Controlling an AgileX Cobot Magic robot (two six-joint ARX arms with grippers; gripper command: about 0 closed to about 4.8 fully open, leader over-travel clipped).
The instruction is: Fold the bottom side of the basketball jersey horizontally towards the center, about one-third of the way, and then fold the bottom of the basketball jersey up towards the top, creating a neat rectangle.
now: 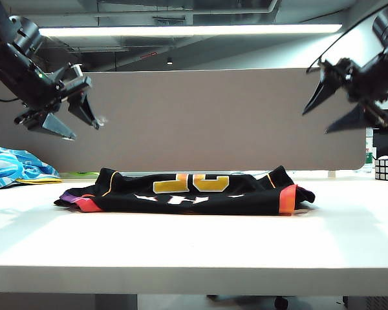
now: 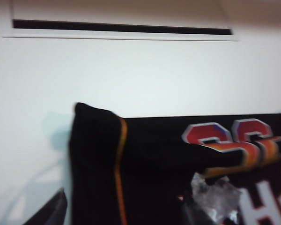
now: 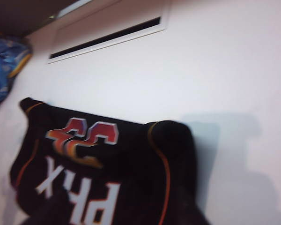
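The black cloth basketball jersey (image 1: 194, 192) with matt fabric and smooth printed numerals lies on a smooth, faintly glossy white table (image 1: 194, 248), beside a crumpled blue striped cloth (image 1: 16, 166), beneath the left gripper (image 1: 71, 123) and right gripper (image 1: 333, 106) of black hard plastic.

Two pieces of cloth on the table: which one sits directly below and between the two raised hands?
The black basketball jersey, folded at mid-table between the open left hand and open right hand. The blue striped cloth lies bunched at the table's far left edge.
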